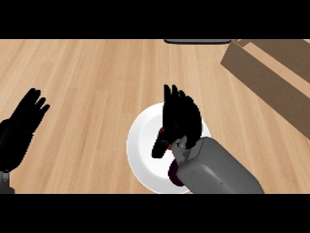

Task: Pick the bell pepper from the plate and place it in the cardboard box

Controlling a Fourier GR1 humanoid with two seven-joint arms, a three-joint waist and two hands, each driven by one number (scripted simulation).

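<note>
A white plate lies on the wooden counter near the view's middle. My right hand hovers over it with fingers straight and pointing away from me, thumb hanging toward the plate's left side. Of the bell pepper only a small red sliver shows beside the thumb; the rest is hidden under the palm. I cannot tell whether the hand touches it. The cardboard box stands open at the upper right, apart from the plate. At the left edge my left hand rests open, fingers up.
A dark flat object shows at the counter's far edge, just left of the box. Bare wooden counter stretches between the left hand and the plate and beyond the plate.
</note>
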